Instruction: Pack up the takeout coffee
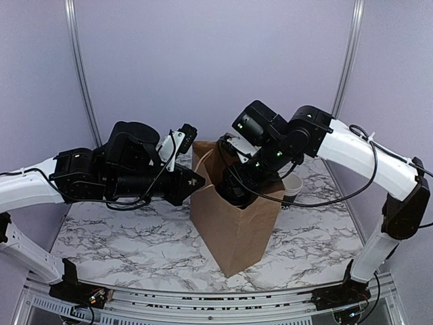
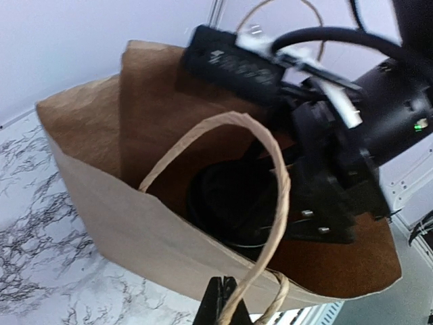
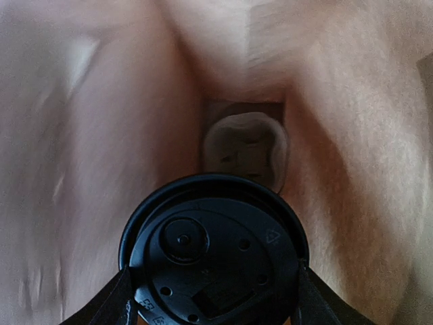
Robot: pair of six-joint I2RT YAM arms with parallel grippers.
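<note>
The takeout coffee (image 3: 213, 254) is a black cup with a round black lid, seen from above inside the brown paper bag (image 1: 233, 223). My right gripper (image 3: 213, 301) is shut on it, with one finger (image 3: 111, 305) on each side of the lid. In the top view the right gripper (image 1: 238, 191) reaches down into the bag's open mouth. The lid also shows dark inside the bag in the left wrist view (image 2: 230, 203). My left gripper (image 2: 228, 298) is shut on the bag's twine handle (image 2: 270, 156) at the bag's left rim (image 1: 196, 179).
The bag stands upright on the marble table (image 1: 135, 237). A pale cup (image 1: 292, 189) stands just right of the bag, partly hidden by it. A metal rail (image 1: 203, 301) runs along the near table edge.
</note>
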